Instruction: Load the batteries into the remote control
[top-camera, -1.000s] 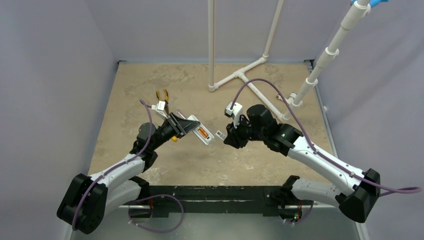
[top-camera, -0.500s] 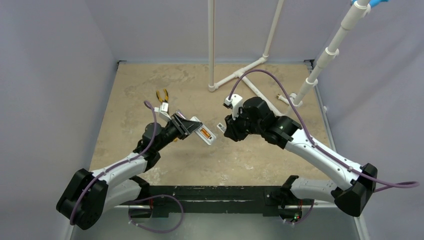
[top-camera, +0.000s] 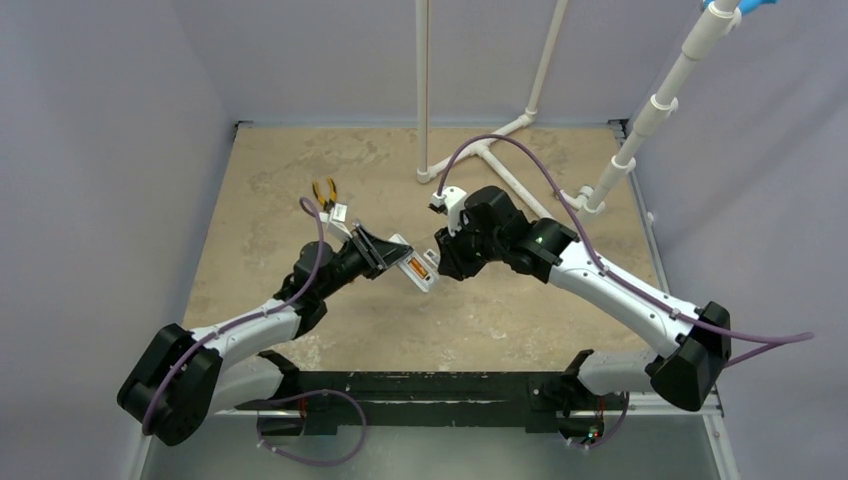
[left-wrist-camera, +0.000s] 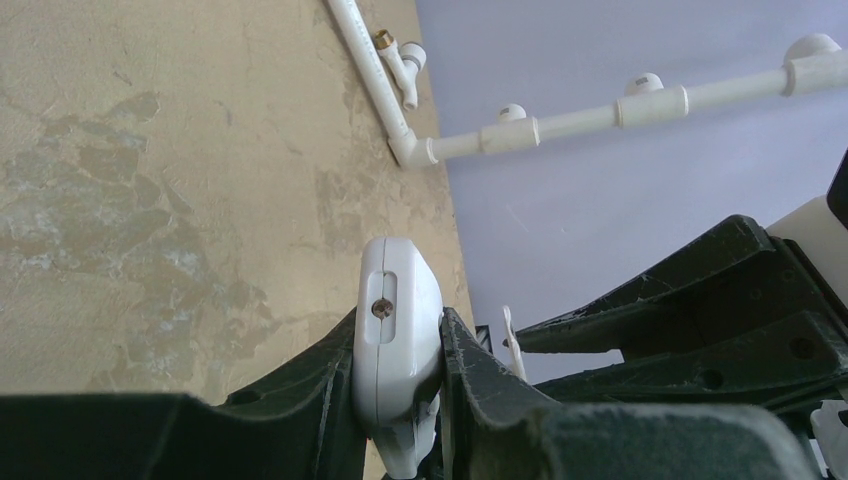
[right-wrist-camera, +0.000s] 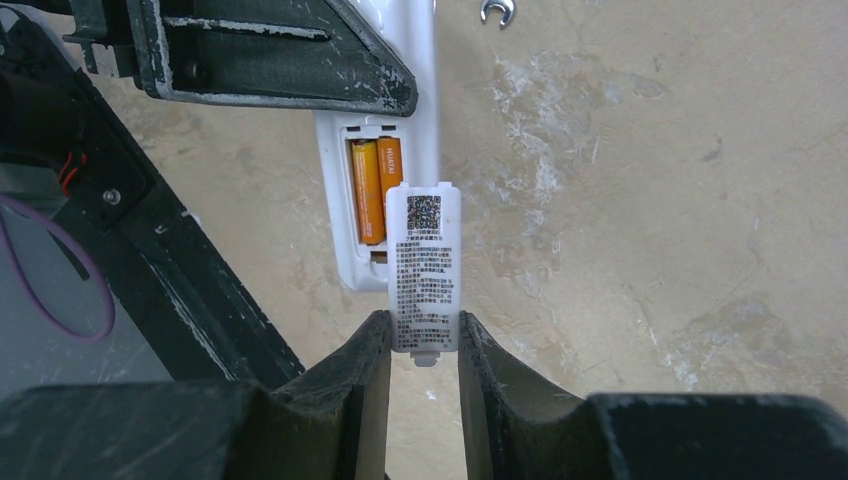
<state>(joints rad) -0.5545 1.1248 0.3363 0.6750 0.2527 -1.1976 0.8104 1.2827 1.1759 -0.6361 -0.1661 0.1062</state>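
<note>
The right gripper (right-wrist-camera: 422, 335), clamped on the cover (right-wrist-camera: 424, 265), has closed the gap and now overlaps the remote (right-wrist-camera: 338, 235), pinched aloft by the left gripper (left-wrist-camera: 398, 350). Both batteries (right-wrist-camera: 376, 190) sit inside it, so only capping seems to remain.

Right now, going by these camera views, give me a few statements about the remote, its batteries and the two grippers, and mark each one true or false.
1. The left gripper is shut on the remote control. True.
2. The remote control's open back is empty. False: two orange batteries sit in it.
3. The right gripper grips the cover plate. True.
4. The cover plate hides the batteries completely. False: most of their length shows beside its tip.
</note>
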